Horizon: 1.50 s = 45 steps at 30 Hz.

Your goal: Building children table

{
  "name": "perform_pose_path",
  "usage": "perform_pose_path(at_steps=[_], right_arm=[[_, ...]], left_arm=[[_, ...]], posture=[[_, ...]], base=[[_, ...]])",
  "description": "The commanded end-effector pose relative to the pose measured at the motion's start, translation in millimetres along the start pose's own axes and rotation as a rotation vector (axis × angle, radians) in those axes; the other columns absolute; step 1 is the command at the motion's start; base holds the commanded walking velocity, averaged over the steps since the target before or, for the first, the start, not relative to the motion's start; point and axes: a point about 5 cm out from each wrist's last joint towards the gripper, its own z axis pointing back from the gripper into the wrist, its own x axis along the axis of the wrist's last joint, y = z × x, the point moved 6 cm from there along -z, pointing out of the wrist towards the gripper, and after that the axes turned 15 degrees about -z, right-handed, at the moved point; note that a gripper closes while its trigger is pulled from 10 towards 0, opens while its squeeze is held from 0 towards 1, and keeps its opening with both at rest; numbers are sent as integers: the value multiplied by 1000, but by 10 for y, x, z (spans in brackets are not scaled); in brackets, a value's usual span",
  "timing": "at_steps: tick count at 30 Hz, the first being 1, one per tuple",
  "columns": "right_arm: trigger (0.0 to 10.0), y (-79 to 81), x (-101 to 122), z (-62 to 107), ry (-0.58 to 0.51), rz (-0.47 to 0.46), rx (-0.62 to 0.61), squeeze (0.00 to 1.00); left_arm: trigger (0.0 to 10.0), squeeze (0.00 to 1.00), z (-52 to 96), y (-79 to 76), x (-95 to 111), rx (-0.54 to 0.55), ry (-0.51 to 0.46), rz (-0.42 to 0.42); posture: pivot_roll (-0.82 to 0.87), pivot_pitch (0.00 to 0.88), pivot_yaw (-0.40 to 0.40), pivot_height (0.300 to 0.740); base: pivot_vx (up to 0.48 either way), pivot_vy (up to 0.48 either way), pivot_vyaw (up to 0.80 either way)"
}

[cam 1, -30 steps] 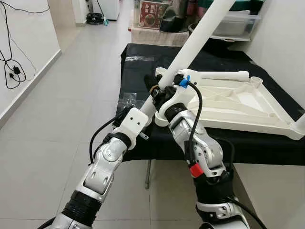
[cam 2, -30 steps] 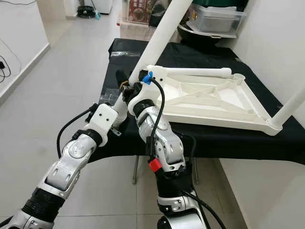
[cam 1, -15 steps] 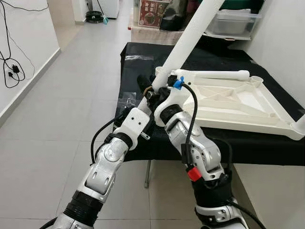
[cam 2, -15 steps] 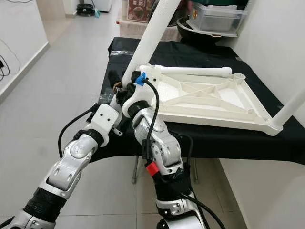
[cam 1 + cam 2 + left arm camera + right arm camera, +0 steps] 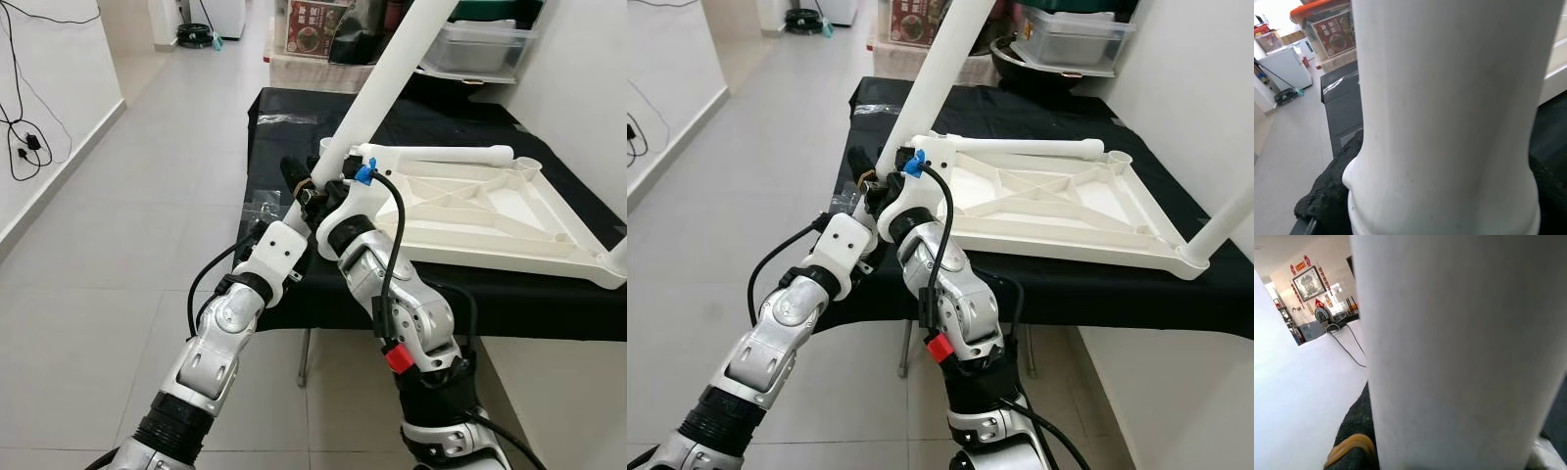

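A long white table leg [image 5: 392, 73] slants up and to the right from the table's near left corner. My left gripper [image 5: 297, 184] is shut on its lower end, and my right gripper [image 5: 338, 193] is shut on it just beside. The leg [image 5: 1449, 122] looms close in the left wrist view and the leg [image 5: 1459, 357] in the right wrist view. The white tabletop [image 5: 490, 220] lies upside down on the black cloth. Its corner socket [image 5: 328, 147] sits right behind the held leg.
Another leg [image 5: 451, 154] lies along the tabletop's far edge, and a fitted leg [image 5: 617, 257] rises at its right corner. A clear bag of hardware [image 5: 263, 208] lies on the cloth by my left arm. Storage boxes [image 5: 485, 44] stand behind. Open tiled floor [image 5: 118, 245] spreads to the left.
My right gripper and the held leg have shifted a little to the left and toward me; the leg's upper end swung left. The tabletop has stayed put.
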Motion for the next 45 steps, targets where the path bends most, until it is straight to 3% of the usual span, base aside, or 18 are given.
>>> perform_pose_path(at_steps=[1, 7, 8, 12, 13, 17, 18, 25, 29, 30, 32, 36, 37, 38, 44, 45], right_arm=[[10000, 119, -74, 19, 2, -61, 22, 0], [10000, 100, -83, 22, -3, -25, 19, 0], [10000, 84, -75, 22, -9, -9, 13, 0], [10000, 56, -55, 16, -19, 22, 10, 0], [10000, 52, -48, 15, -19, 24, 18, 1000], [10000, 55, -2, 15, -16, 48, 59, 1000], [10000, 36, 4, 14, -2, 67, 75, 0], [10000, -52, 4, 49, 65, 58, 175, 0], [10000, -124, -89, 166, 241, 20, 346, 0], [10000, -124, -89, 166, 241, 20, 346, 0], [10000, -87, -124, 247, 315, -20, 433, 0], [10000, -40, -135, 314, 357, -35, 503, 0], [10000, 47, -158, 494, 465, -93, 650, 0], [10000, 68, -161, 553, 499, -121, 691, 0], [10000, 93, -125, 718, 579, -197, 806, 0], [10000, 112, -118, 764, 594, -206, 838, 0]], left_arm=[[0, 0, -6, -79, 39, -21, -19, -2], [0, 0, 26, -103, -8, -28, -5, -7], [10000, 0, 32, -104, -26, -28, 4, -8], [10000, 0, 45, -103, -45, -31, 11, 2], [10000, 0, 55, -97, -51, -32, 11, 0], [10000, 0, 127, -70, -65, -59, 1, 12], [10000, 0, 167, -74, -70, -84, -6, 30], [10000, 0, 336, -115, -62, -178, -37, 69], [10000, 0, 637, -272, -18, -357, -57, 174], [10000, 0, 637, -272, -18, -357, -57, 174], [10000, 0, 767, -337, -3, -426, -68, 204], [10000, 0, 846, -357, -5, -461, -66, 227], [10000, 0, 1035, -427, -6, -543, -36, 353], [10000, 0, 1098, -456, 5, -573, -31, 389], [10000, 0, 1281, -559, 21, -656, -21, 406], [10000, 0, 1297, -571, 44, -658, -15, 459]], posture=[[75, 66, -98, 740], [76, 61, -99, 740], [76, 62, -98, 740], [76, 62, -98, 740], [79, 60, -97, 740], [84, 64, -92, 740], [85, 65, -89, 740], [95, 67, -84, 740], [107, 75, -78, 740], [107, 75, -78, 740], [112, 77, -78, 740], [113, 80, -77, 740], [114, 86, -73, 740], [114, 86, -73, 740], [119, 87, -77, 740], [115, 89, -73, 740]], base=[[0, 0, 0], [0, 0, 0], [0, 0, 0], [0, 0, 0], [0, 0, 0], [0, 0, 0], [0, 0, 0], [0, 0, 0], [0, 0, 0], [0, 0, 0], [0, 0, 0], [0, 0, 0], [0, 0, 0], [0, 0, 0], [0, 0, 0], [0, 0, 0]])
